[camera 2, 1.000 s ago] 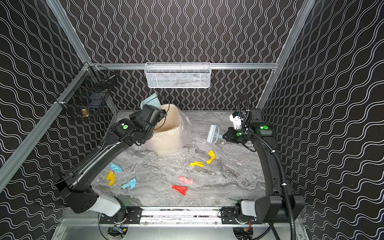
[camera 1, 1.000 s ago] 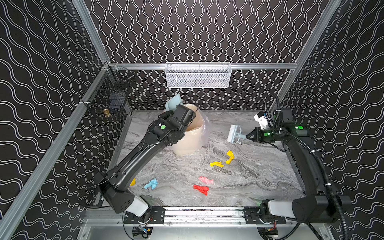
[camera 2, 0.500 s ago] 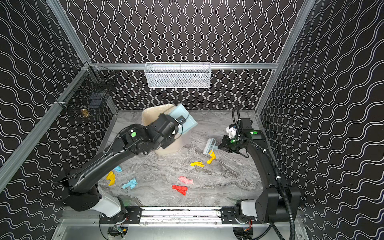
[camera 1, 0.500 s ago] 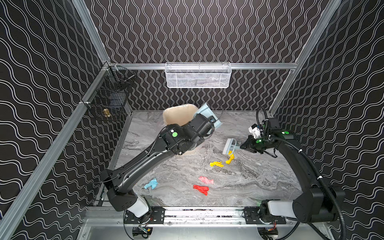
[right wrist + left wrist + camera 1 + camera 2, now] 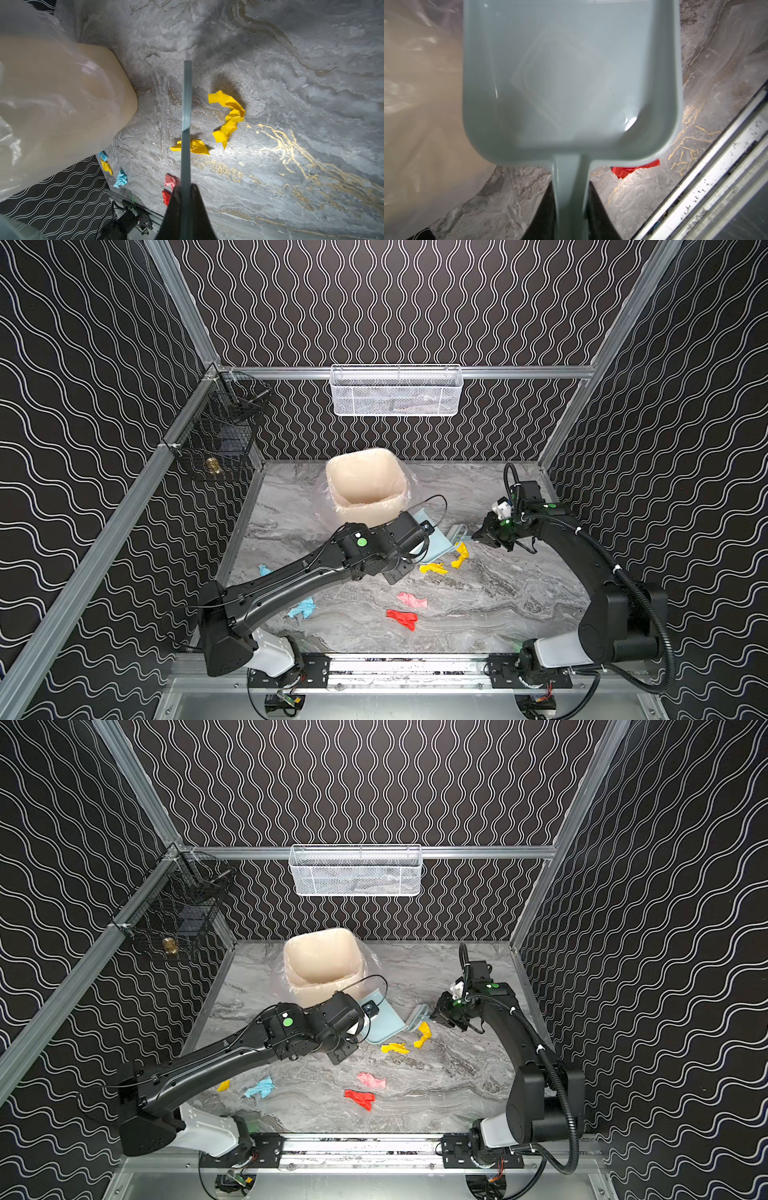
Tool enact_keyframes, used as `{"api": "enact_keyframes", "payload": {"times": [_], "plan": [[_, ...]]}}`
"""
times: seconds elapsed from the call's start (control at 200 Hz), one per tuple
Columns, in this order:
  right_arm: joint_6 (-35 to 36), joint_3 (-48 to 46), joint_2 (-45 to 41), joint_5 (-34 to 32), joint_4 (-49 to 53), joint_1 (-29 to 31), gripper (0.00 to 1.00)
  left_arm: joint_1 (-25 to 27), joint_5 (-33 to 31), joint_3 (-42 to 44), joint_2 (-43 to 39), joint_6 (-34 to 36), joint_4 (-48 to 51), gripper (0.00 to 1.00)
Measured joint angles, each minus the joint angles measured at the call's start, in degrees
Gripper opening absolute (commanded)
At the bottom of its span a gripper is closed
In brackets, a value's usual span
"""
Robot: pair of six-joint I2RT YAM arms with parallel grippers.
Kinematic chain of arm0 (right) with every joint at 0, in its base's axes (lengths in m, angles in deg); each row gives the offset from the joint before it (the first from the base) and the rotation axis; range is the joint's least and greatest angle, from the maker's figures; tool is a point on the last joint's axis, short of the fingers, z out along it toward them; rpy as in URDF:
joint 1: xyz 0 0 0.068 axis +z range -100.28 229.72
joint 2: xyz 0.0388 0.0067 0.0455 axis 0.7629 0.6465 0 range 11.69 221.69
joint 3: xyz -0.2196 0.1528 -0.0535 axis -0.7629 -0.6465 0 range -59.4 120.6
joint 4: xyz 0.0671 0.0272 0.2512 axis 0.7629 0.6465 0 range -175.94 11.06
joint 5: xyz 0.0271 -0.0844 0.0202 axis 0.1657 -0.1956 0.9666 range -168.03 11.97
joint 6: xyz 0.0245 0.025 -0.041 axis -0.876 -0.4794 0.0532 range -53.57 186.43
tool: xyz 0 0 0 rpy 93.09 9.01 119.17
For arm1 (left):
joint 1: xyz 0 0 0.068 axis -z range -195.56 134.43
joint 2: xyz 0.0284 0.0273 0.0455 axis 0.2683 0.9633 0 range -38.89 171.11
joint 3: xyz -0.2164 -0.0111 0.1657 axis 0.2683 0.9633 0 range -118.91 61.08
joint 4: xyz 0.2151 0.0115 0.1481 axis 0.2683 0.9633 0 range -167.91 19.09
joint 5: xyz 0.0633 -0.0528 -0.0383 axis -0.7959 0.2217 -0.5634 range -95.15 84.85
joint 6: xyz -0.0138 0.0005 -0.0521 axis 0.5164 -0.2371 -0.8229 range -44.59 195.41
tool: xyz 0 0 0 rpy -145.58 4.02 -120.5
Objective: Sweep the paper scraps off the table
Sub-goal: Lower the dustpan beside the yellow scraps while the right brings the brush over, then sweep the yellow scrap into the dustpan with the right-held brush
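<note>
Black wire basket (image 5: 216,439): hung on the left wall rail, above the far left corner of the table (image 5: 498,593).
Paper scraps (image 5: 302,608): all on the marble. Two light blue ones and a small yellow one lie by the left arm. A pink scrap (image 5: 411,599) and a red scrap (image 5: 402,619) lie front centre. Two yellow scraps (image 5: 433,569) lie just on the near side of the dustpan and brush.
Left gripper (image 5: 570,205): jaws barely parted, clamped on the dustpan's handle.
Dustpan (image 5: 434,545): pale blue, tilted, just in front of the bin.
Bin (image 5: 365,485): beige, clear liner, back centre.
Brush (image 5: 458,533): pale blue, head just beside one yellow scrap; whether they touch, I cannot tell.
Right gripper (image 5: 186,193): fully closed on the brush handle.
</note>
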Motion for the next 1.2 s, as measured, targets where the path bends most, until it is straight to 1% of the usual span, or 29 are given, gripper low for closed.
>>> {"api": "enact_keyframes", "payload": {"times": [0.19, 0.42, 0.586, 0.761, 0.866, 1.046, 1.201], "plan": [[-1.46, -3.61, -2.01, -2.21, 0.39, -0.28, 0.0, 0.13, 3.72, 4.35, -0.87, 0.0, -2.45, 0.08], [-1.86, -7.65, -7.67, -4.55, 4.0, -1.38, 0.0, 0.15, 6.34, 6.32, -0.09, 0.63, -3.87, 0.08], [-1.6, -9.51, -12.07, -6.16, 9.66, -3.37, 0.0, 0.17, 8.85, 7.06, 0.66, 0.68, -4.98, 0.08], [1.4, -9.38, -15.85, -8.94, 16.61, -5.18, 0.0, 0.61, 11.26, 7.87, 1.22, 0.63, -6.49, 0.08], [3.08, -7.48, -16.94, -10.23, 20.96, -5.42, 0.0, 1.27, 12.87, 8.44, 2.8, 0.61, -7.37, 0.08], [4.55, 2.29, -16.74, -12.61, 24.55, -5.44, 0.0, 2.56, 16.11, 11.08, 6.45, 0.42, -9.88, 0.08], [7.76, 8.63, -14.12, -19.8, 27.52, -5.44, 0.0, 3.43, 19.5, 11.61, 9.51, 0.68, -11.37, 0.09]]}}
